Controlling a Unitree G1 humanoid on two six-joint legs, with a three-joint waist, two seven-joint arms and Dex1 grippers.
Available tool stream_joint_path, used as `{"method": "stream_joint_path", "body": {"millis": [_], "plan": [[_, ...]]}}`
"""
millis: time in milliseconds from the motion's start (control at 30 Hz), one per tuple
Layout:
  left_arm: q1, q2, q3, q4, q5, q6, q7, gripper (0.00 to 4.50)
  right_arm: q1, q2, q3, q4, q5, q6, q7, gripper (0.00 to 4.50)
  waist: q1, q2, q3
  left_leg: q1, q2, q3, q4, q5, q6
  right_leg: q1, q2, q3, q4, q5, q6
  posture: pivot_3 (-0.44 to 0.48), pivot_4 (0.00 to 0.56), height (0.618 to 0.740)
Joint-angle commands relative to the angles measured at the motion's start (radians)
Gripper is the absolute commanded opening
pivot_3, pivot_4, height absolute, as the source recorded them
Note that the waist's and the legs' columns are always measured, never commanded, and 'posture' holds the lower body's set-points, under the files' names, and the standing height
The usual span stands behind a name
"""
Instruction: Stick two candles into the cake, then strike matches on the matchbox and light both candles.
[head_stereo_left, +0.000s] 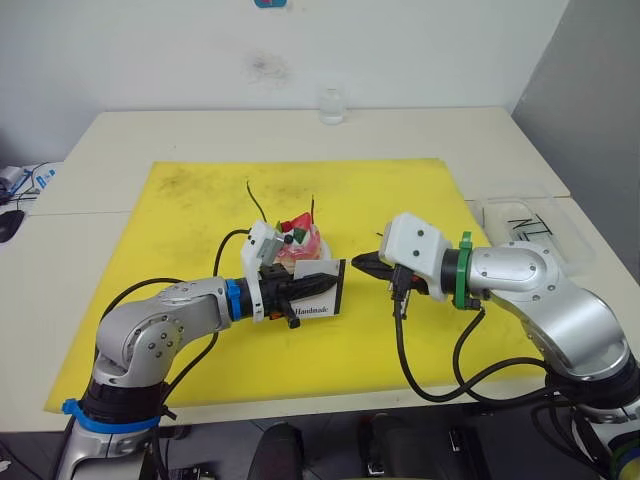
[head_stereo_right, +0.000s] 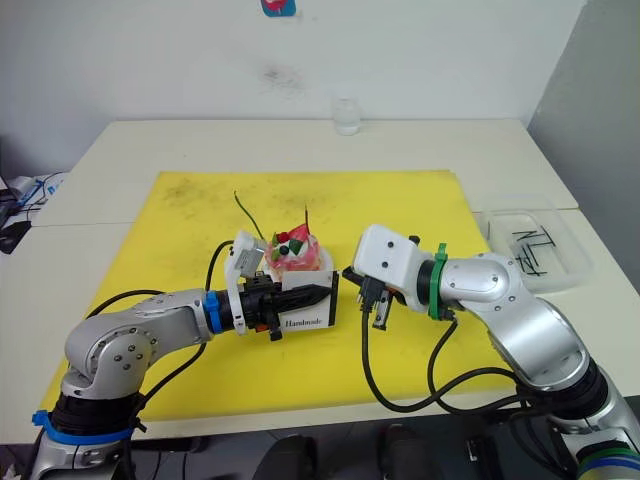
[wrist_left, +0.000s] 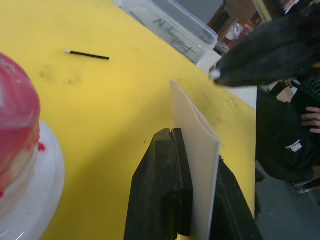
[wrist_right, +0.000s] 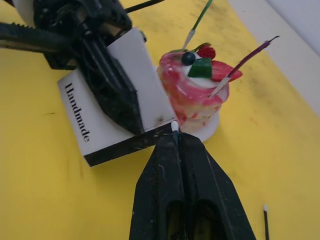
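The pink-and-white cake (head_stereo_left: 300, 245) sits on its white plate mid-mat, with the green candle (wrist_right: 199, 20) and the purple candle (wrist_right: 245, 60) stuck in its top. Just in front of it, the white matchbox (wrist_right: 82, 125) stands on edge with its black strip to the right, and my left gripper (head_stereo_left: 325, 282) is shut on it. My right gripper (wrist_right: 175, 135) is shut on a match, whose pale tip (wrist_right: 175, 126) pokes out right at the box's black strip. A second match (wrist_left: 87, 54) lies loose on the mat.
The yellow mat (head_stereo_left: 200, 200) covers the middle of the white table. A clear plastic tray (head_stereo_left: 530, 225) holding dark sticks stands at the right edge. A small glass (head_stereo_left: 331, 105) stands at the back. A person's hand (wrist_left: 310, 117) shows beyond the table.
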Motion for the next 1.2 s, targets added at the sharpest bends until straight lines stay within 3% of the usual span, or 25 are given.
{"method": "stream_joint_path", "body": {"millis": [33, 733, 1200], "plan": [[-0.012, -0.001, 0.012, -0.011, 0.006, -0.019, -0.001, 0.0, -0.021, -0.011, 0.023, -0.017, -0.014, -0.013, -0.001, 0.01, 0.0, 0.0, 0.0, 0.0, 0.0, 0.0, 0.0, 0.0, 0.0, 0.0, 0.0, 0.0, 0.0, 0.0, 0.0, 0.0, 0.15, 0.735], [-0.01, -0.008, 0.002, -0.032, 0.005, -0.013, -0.009, 0.0, -0.001, -0.001, 0.073, 0.03, -0.062, -0.053, -0.013, 0.01, 0.0, 0.0, 0.0, 0.0, 0.0, 0.0, 0.0, 0.0, 0.0, 0.0, 0.0, 0.0, 0.0, 0.0, 0.0, 0.0, 0.15, 0.735], [-0.005, -0.007, -0.006, -0.03, 0.035, -0.029, -0.015, 0.0, 0.028, 0.015, 0.023, 0.02, -0.032, -0.006, -0.033, 0.01, 0.0, 0.0, 0.0, 0.0, 0.0, 0.0, 0.0, 0.0, 0.0, 0.0, 0.0, 0.0, 0.0, 0.0, 0.0, 0.0, 0.15, 0.735]]}}
